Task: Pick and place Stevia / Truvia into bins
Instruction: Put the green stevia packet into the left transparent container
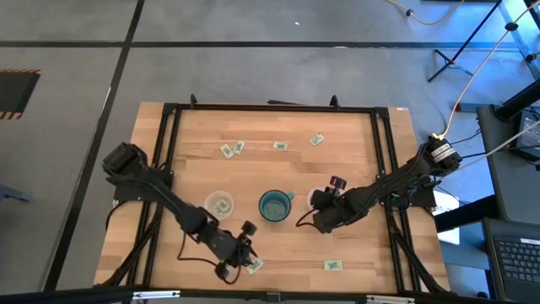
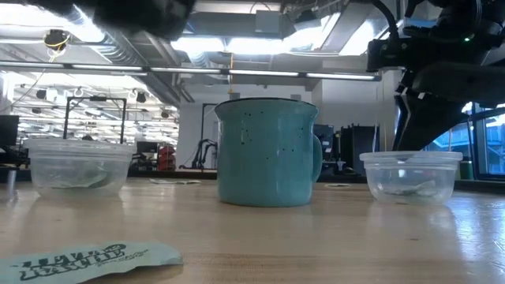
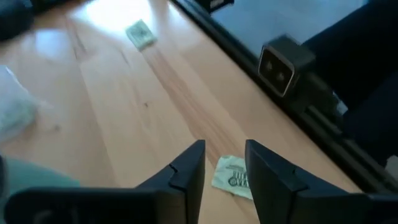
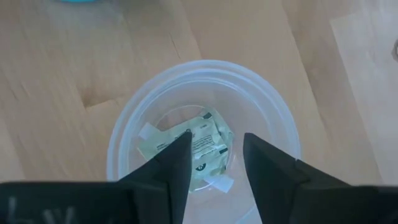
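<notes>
Currently left gripper [image 3: 224, 174] hangs low over the near edge of the table [image 1: 278, 173], jaws open to a narrow gap, nothing between them. One Stevia packet [image 3: 232, 177] lies flat on the wood right under that gap, print side up; can't tell if the fingertips touch it. Just beyond the jaws on the outer side runs the black frame rail [image 3: 292, 106] with a small grey block on it, close enough to crowd that side. A second packet [image 3: 140, 33] lies farther ahead of the jaws, well apart, on open wood.

Right gripper [image 4: 214, 163] hovers directly above the right clear cup [image 4: 202, 134], jaws open narrow, empty. Inside the cup, below the gap, a few packets [image 4: 199, 146] lie flat on the bottom, overlapping. In the overhead view this cup is mostly hidden under the right arm.

Teal mug [image 1: 274, 205] stands between the two grippers, upright, handle toward the right arm. It sits just beside the right cup and near the left clear cup [image 1: 219, 203], which is behind the left gripper's jaws, apart from them. Low view shows something pale lying in the left cup [image 2: 76, 167]; can't tell how many.

Loose packets elsewhere: one near the front edge [image 1: 332, 265] between the two arms' reach, and four along the far side [image 1: 279, 146], well away from both sets of jaws.
</notes>
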Robot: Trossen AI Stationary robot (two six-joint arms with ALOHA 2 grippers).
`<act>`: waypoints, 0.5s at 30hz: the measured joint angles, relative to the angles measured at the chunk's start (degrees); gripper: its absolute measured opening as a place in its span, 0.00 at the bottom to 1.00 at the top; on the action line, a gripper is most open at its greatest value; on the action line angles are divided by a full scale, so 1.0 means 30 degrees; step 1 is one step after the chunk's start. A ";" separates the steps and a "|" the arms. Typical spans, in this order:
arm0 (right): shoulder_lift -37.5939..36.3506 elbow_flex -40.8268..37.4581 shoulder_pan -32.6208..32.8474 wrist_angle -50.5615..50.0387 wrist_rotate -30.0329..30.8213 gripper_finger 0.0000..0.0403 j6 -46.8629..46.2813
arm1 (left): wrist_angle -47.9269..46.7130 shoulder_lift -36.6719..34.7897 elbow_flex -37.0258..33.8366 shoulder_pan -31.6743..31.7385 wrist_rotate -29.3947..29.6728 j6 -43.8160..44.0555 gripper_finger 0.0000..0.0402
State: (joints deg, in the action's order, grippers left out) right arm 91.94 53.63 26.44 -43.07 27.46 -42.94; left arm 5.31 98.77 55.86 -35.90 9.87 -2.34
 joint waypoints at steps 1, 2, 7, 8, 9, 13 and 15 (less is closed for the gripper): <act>0.0000 0.0000 0.0000 0.0000 -0.0003 0.36 0.0026 | 0.0026 0.0320 0.0075 0.0007 -0.0151 0.0026 0.26; 0.0000 0.0000 0.0000 0.0000 -0.0006 0.36 0.0053 | 0.0043 0.0641 0.0133 0.0040 -0.0275 0.0024 0.26; 0.0000 0.0000 -0.0005 0.0000 0.0001 0.36 0.0097 | 0.0305 0.2006 0.0576 0.0058 -0.0719 0.0537 0.27; 0.0000 0.0000 -0.0004 -0.0004 -0.0004 0.36 0.0048 | 0.0344 0.2234 0.0645 0.0055 -0.0842 0.0656 0.27; 0.0000 0.0006 -0.0004 -0.0007 -0.0003 0.36 0.0038 | 0.0313 0.2464 0.0714 0.0052 -0.0984 0.0851 0.27; 0.0000 0.0007 -0.0007 0.0000 0.0000 0.36 0.0038 | 0.0336 0.3015 0.0789 0.0058 -0.1271 0.1660 0.26; 0.0000 0.0007 -0.0007 0.0000 0.0001 0.37 0.0043 | 0.0255 0.3215 0.0794 0.0058 -0.1274 0.1947 0.25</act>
State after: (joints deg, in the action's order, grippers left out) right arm 91.94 53.65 26.41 -43.07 27.46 -42.81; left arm 6.08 108.42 58.24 -35.73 6.05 3.50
